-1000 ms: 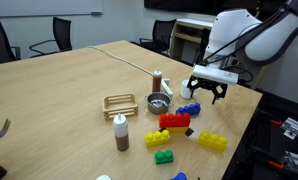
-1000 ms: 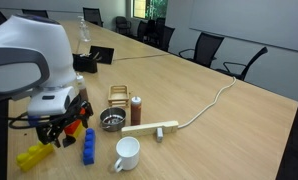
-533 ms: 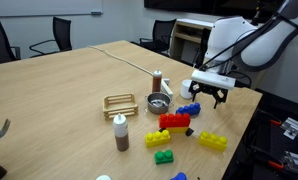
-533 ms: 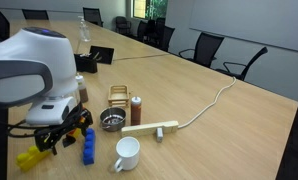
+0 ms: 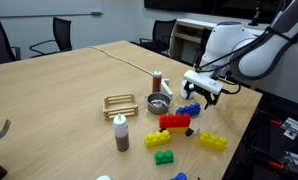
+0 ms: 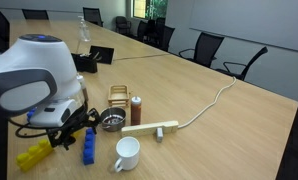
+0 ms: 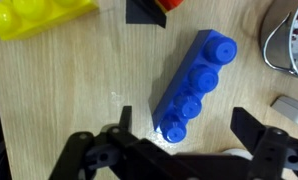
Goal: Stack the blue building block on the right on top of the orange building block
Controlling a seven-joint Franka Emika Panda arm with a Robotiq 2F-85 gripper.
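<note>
Wrist view: orange building block (image 7: 170, 3) is only a red sliver, rest cut by top edge. Yellow brick (image 7: 29, 14) clipped at top + left edges, full length n/a. Dark wedge (image 7: 143, 10) next to the sliver, cut at top, can't ID. Metal strainer (image 7: 292, 40) cut by right edge. End effector (image 7: 182, 135): fingers (image 7: 104, 152) dark, blurry, bases run off bottom edge.

In an exterior view, arm's white shell (image 6: 34, 85) blocks most of the end effector; finger gap unreadable there, and can't make out the orange building block behind it.

In an exterior view, blue building block (image 5: 189, 108) sits just below the fingers, studs too small to count. White obj (image 5: 104, 178) clipped by bottom edge, can't ID.
</note>
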